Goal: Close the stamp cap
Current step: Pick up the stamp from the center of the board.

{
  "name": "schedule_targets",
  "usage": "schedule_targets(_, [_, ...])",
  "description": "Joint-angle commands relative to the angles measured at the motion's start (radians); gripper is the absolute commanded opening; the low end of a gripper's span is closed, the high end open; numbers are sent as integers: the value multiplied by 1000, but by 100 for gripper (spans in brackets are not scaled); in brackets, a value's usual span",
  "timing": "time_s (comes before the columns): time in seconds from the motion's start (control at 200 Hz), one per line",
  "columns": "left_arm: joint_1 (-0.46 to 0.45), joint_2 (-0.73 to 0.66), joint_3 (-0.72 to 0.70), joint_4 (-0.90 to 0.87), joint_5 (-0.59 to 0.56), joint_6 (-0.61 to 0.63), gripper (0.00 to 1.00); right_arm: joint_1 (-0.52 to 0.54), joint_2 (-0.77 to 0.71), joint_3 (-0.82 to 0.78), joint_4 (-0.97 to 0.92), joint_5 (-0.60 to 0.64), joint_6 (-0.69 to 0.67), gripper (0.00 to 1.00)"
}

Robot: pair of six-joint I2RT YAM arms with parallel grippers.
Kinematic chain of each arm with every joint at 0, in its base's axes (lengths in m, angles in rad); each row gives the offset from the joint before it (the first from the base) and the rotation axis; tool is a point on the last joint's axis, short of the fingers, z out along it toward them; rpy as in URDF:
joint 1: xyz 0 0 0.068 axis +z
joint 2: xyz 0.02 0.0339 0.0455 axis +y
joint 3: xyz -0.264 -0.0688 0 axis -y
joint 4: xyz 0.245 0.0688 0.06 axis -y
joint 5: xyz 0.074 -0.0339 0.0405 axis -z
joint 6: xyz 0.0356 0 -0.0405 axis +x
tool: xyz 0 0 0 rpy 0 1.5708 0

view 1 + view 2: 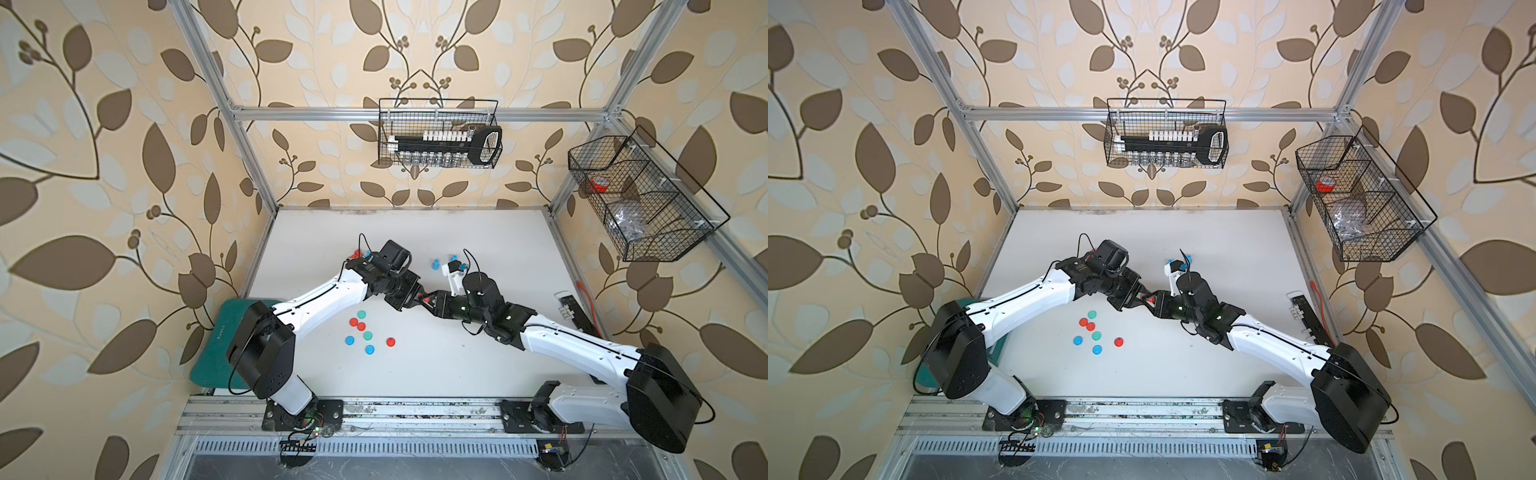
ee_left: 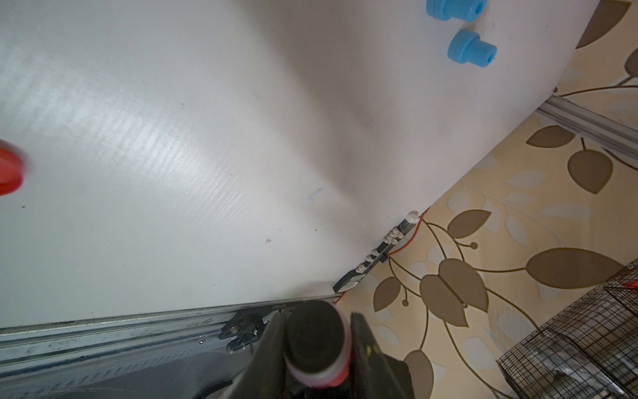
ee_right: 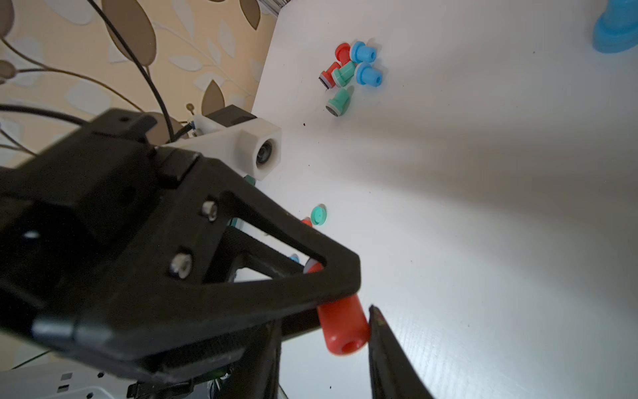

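Leaf-patterned wallpaper is lining an aluminium-framed cell, and a white tabletop (image 1: pixel 415 374) is lying under both arms. Above its middle the left gripper (image 2: pixel 316 314) is clamping a red stamp (image 3: pixel 341 328) by its wide end. The stamp's dark, white-ringed face is uncovered and pointing back at the left wrist camera. The stamp's handle is sticking out between the jaws of the right gripper (image 3: pixel 326 331), which are standing apart around it. One finger (image 3: pixel 383 345) is touching the handle, while a gap is showing on the other side.

Seven loose caps (image 1: pixel 361 326), red, green and blue, are lying flat near the left forearm. A heap of stamps (image 3: pixel 348 69) is lying beyond the left arm, and three blue stamps (image 2: pixel 471 48) are sitting beyond the right wrist.

Writing on the green cushion (image 1: pixel 224 328) is too small to read. The back-wall wire basket (image 1: pixel 436 99) is holding a black-handled tool (image 1: pixel 415 144) and rows of small white pieces. The side-wall wire basket (image 1: pixel 685 175) is holding a red roll (image 1: pixel 599 183) in one compartment and crumpled clear plastic (image 1: pixel 625 220) in the next.
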Motion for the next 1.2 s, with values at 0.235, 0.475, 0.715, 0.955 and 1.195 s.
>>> schedule_targets(0.235, [-8,-47,-6,38,40,-5,22,4,10,2,18,-23,-8,28])
schedule_targets(0.475, [-9,-58,5,28,43,-1,21,4,16,10,11,-17,-7,27])
schedule_targets(0.715, [-11,-67,-7,33,44,-4,21,4,19,6,19,-14,0,21])
schedule_targets(0.955, [-13,-79,-14,34,44,-5,20,2,8,8,12,-13,-6,13])
schedule_targets(1.195, [-13,-88,-21,15,37,11,20,1,5,17,-3,-20,-16,11])
